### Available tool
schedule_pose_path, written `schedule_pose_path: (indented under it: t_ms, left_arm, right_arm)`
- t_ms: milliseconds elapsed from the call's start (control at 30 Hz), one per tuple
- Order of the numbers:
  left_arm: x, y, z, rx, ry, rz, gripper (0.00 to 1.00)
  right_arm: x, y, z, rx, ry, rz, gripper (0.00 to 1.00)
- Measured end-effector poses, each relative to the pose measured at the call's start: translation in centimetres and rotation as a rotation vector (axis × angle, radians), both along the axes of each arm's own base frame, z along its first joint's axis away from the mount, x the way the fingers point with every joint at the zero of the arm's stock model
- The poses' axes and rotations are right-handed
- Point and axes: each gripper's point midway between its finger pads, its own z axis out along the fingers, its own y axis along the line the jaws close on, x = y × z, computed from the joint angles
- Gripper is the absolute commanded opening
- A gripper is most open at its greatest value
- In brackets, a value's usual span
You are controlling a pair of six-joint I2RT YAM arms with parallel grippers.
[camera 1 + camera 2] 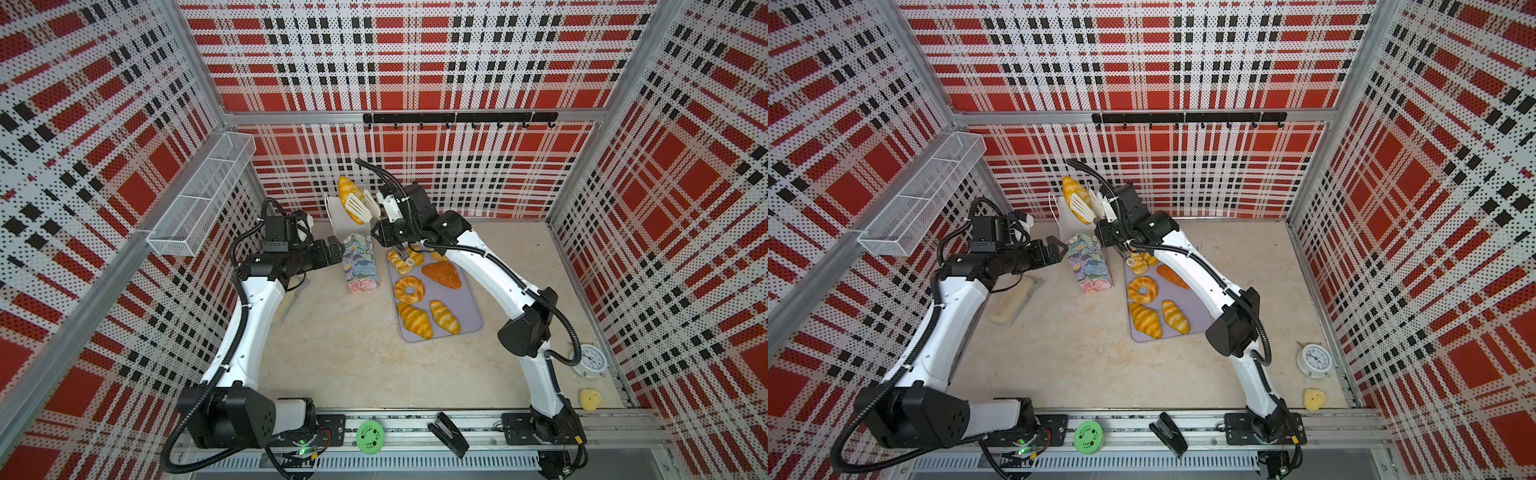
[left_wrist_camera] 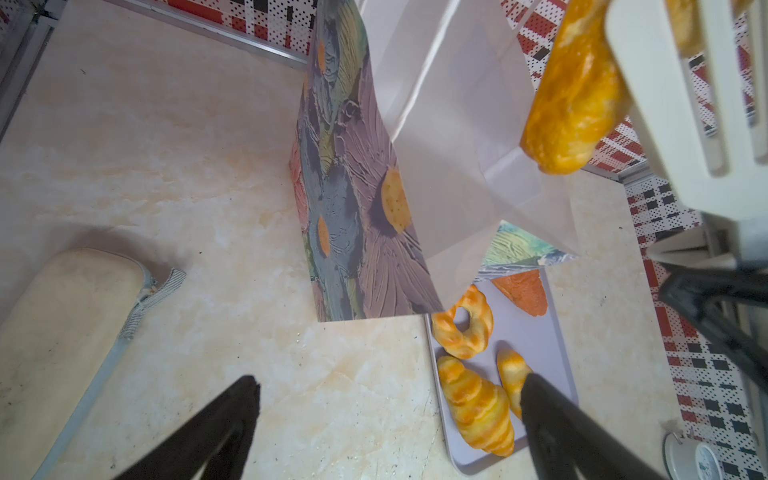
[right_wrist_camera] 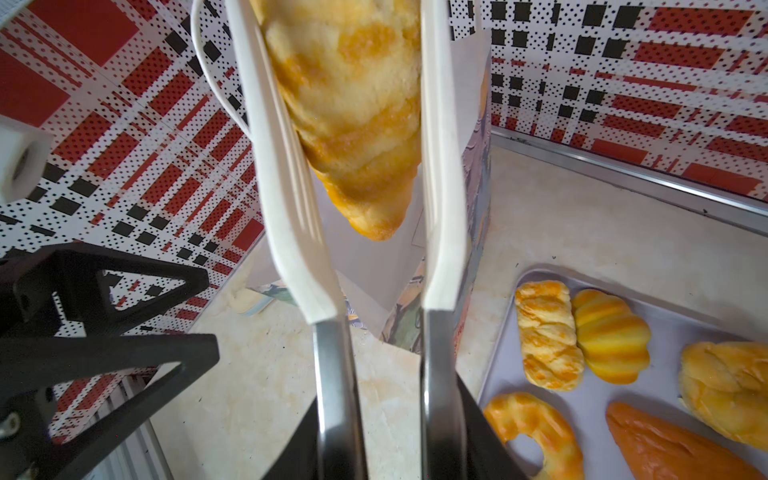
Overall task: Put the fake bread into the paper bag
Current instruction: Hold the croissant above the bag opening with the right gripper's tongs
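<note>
The floral paper bag (image 1: 360,266) (image 1: 1090,264) stands upright with its white mouth open. My right gripper (image 1: 380,226) (image 3: 390,415) is shut on the metal handles of white-tipped tongs (image 1: 357,208) (image 3: 286,208). The tongs clamp a golden piece of fake bread (image 1: 345,189) (image 3: 353,104) over the bag's mouth (image 2: 457,124), tip pointing down. More fake bread lies on a lilac tray (image 1: 469,307): a ring doughnut (image 1: 409,289), a croissant (image 1: 414,320), a roll (image 1: 444,316) and an orange-brown triangular piece (image 1: 442,274). My left gripper (image 1: 336,249) (image 2: 390,384) is open and holds nothing, close to the bag's left side.
A pale beige oblong block (image 1: 1013,305) (image 2: 62,332) lies left of the bag under my left arm. A clock (image 1: 590,359) and a small yellow lump (image 1: 590,399) sit at the front right. A stapler (image 1: 449,434) and a green disc (image 1: 370,435) rest on the front rail. A wire basket (image 1: 203,195) hangs on the left wall.
</note>
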Motion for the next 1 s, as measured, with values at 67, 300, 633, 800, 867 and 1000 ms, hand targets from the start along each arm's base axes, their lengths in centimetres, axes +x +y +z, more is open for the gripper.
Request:
schedule_pose_path:
  t_ms: [67, 300, 633, 800, 867, 1000]
  left_arm:
    - [0.1, -0.5, 0.0, -0.005, -0.003, -0.015, 0.99]
    - [0.5, -2.7, -0.1, -0.053, -0.002, -0.070, 0.99]
    - [1.5, -4.5, -0.4, -0.106, -0.003, -0.110, 0.99]
    - [1.7, -5.6, -0.4, -0.123, -0.004, -0.136, 0.99]
    - [1.7, -5.9, -0.2, -0.128, -0.014, -0.145, 0.99]
    - [1.7, -6.5, -0.1, -0.140, -0.017, -0.157, 1.00]
  right_arm:
    - [0.0, -0.3, -0.1, -0.018, -0.005, -0.007, 0.40]
    - [0.1, -1.2, -0.9, -0.077, -0.006, -0.022, 0.41]
    - [0.2, -1.7, -1.4, -0.118, -0.009, -0.030, 0.42]
    - [0.3, -1.8, -1.5, -0.127, -0.009, -0.033, 0.43]
    - [0.2, -1.8, -1.5, -0.130, -0.008, -0.034, 0.43]
    - [0.2, -2.0, -1.6, -0.140, -0.003, -0.036, 0.44]
